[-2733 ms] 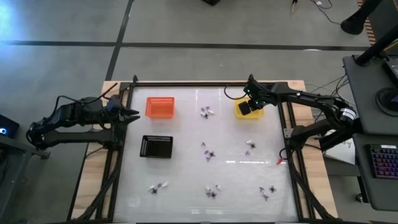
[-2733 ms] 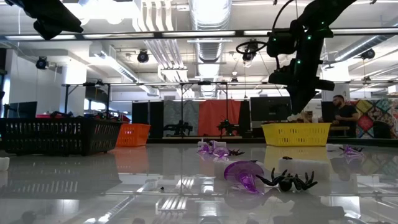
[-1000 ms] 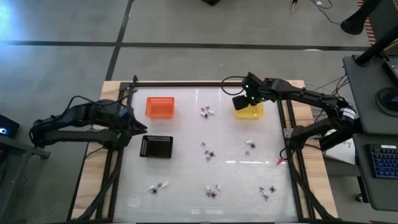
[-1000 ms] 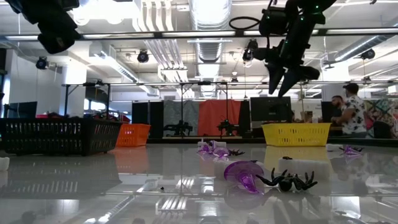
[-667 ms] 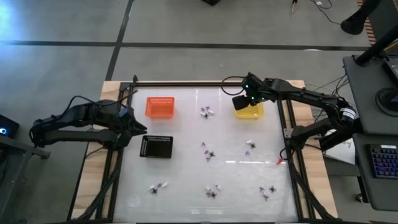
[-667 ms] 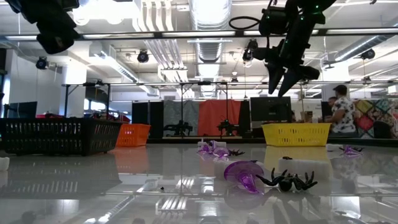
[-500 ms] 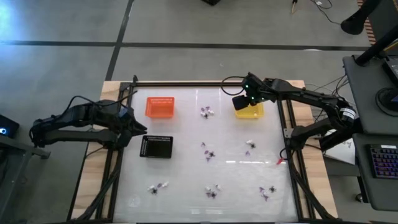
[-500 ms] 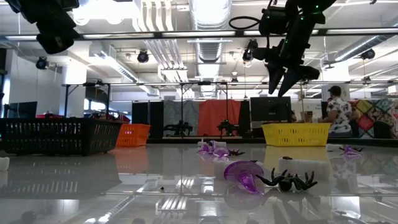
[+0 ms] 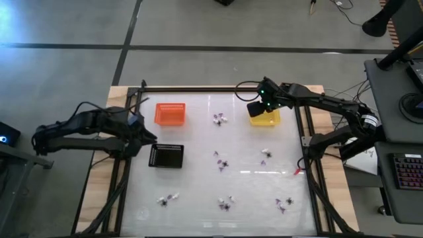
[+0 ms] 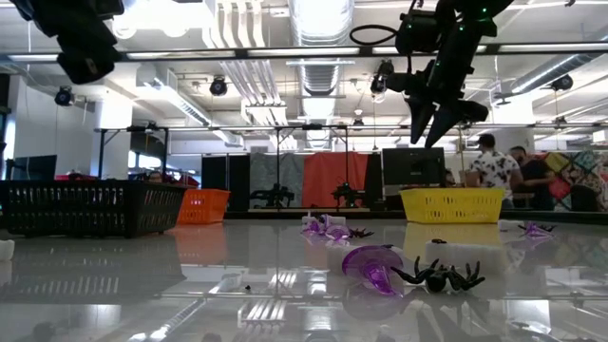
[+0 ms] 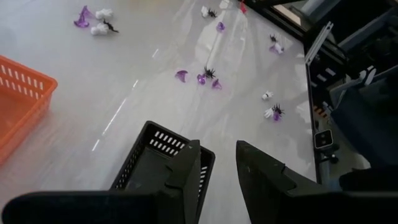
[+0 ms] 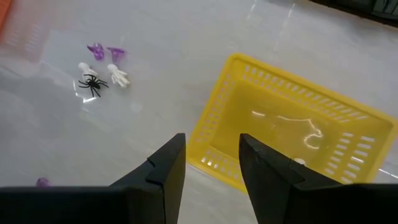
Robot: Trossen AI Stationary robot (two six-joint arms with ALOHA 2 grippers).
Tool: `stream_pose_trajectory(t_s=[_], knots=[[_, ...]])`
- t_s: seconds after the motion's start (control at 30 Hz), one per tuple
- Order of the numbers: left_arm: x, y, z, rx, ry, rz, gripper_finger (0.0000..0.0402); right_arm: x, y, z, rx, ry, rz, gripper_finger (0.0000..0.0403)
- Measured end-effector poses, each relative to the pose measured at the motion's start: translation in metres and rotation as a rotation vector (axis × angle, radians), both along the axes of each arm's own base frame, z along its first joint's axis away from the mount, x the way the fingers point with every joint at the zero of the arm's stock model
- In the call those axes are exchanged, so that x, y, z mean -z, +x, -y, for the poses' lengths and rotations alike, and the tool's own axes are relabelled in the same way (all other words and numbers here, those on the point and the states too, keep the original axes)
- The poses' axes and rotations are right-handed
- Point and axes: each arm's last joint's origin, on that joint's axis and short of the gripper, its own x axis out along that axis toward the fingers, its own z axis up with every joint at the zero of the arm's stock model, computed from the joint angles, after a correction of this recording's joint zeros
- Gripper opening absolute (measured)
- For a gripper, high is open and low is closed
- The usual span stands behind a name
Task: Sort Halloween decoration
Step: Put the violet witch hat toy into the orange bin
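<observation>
right gripper (image 12: 208, 163) open, empty, over yellow basket (image 12: 292, 143) edge | left gripper (image 11: 217, 168) open, empty, above black tray (image 11: 146, 163) | trinkets (image 9: 222, 162) scattered on table (image 9: 198, 198)

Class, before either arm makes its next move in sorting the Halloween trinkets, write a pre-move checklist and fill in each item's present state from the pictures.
1. Right gripper open and empty: ok.
2. Right gripper raised above the yellow basket, at its edge: ok.
3. Left gripper open, empty: ok.
4. Left gripper high above the black tray: ok, well clear.
5. Trinkets left on the table: not ok, several clusters unsorted.
6. Orange basket contents: none seen.
</observation>
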Motion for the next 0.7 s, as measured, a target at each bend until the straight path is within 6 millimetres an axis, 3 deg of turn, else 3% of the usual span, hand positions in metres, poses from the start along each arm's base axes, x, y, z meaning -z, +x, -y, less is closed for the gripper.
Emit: stream_pose_trajectory(t_s=[0.4,0.7], knots=[[0.004,0.019,0.011,0.110,-0.003,-0.038,0.0086,0.004,-0.006,-0.006,0.004,0.051,-0.074,0.0141],[0.009,0.029,0.022,0.177,-0.015,-0.091,0.0086,0.004,0.001,-0.019,-0.029,0.060,-0.073,0.0146]])
